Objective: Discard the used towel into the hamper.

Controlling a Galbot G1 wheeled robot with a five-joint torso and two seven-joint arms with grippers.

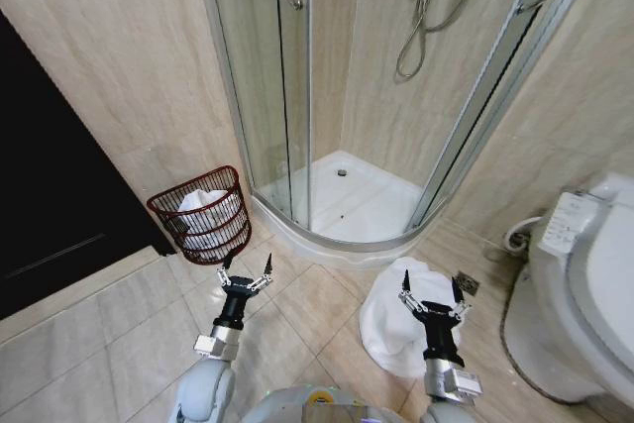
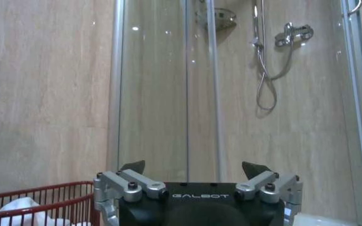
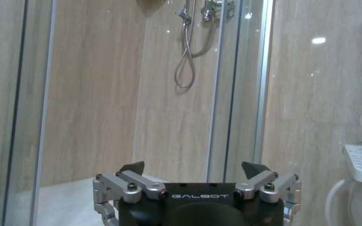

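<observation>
A crumpled white towel (image 1: 388, 316) lies on the tiled floor in front of the shower, partly behind my right gripper (image 1: 430, 284), which is open and held up above it. The hamper (image 1: 204, 215) is a round dark red wire basket against the wall at the left, with white cloth inside it (image 1: 201, 201). My left gripper (image 1: 247, 264) is open too, held up just in front of the hamper and a little to its right. In the left wrist view the hamper's rim (image 2: 39, 193) shows beside my left gripper (image 2: 193, 165). The right wrist view has my right gripper (image 3: 193, 165) open toward the shower.
A curved glass shower enclosure (image 1: 327, 96) with a raised white tray (image 1: 347, 200) stands straight ahead. A toilet (image 1: 584, 294) with a side control panel is at the right. A dark doorway (image 1: 50, 205) is at the left. Tiled floor lies between both arms.
</observation>
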